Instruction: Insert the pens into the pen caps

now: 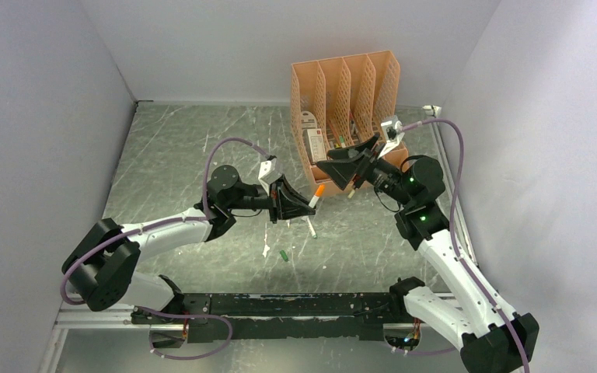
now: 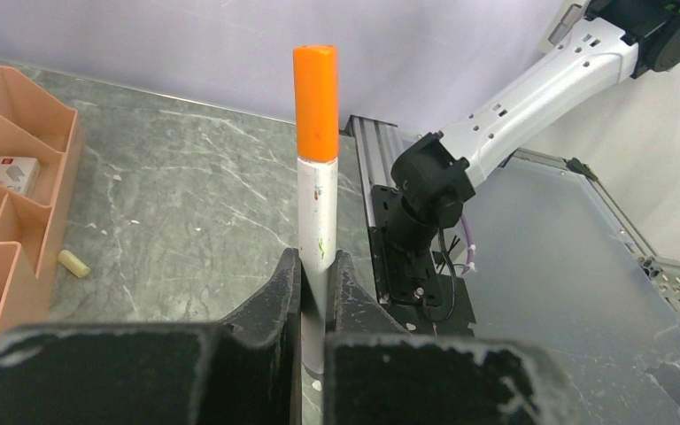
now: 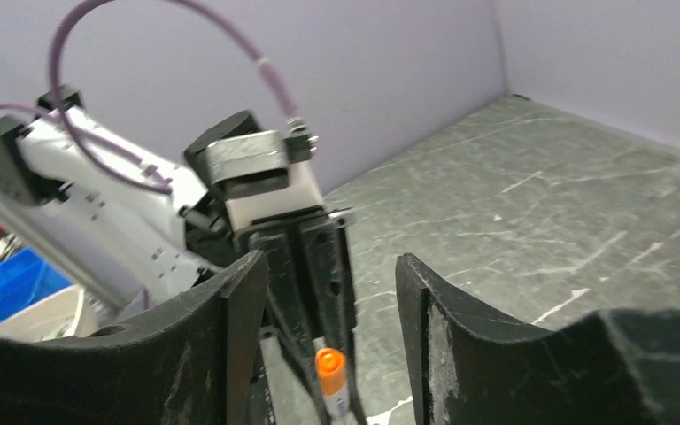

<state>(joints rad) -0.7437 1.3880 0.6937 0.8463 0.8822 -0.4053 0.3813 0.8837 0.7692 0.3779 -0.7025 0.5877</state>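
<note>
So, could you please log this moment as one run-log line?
left gripper shut on pen, orange cap fitted | right gripper open, empty | loose pen, green cap on table

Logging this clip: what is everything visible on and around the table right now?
marker pen: 1, white barrel, held in the left gripper, capped end pointing out
orange cap: 1, orange, already fitted on that pen
loose pen: 1, white, lying on the table near the left gripper
green cap: 1, green, on the table nearer the arm bases
pale yellow piece: 1, on the table beside the organiser, too small to identify
organiser: 1, peach lattice, far side of the table
white boxes: at least 2, in organiser compartments
table: 1, grey marbled
left gripper: black, shut on the marker pen
right gripper: black, open, empty
</note>
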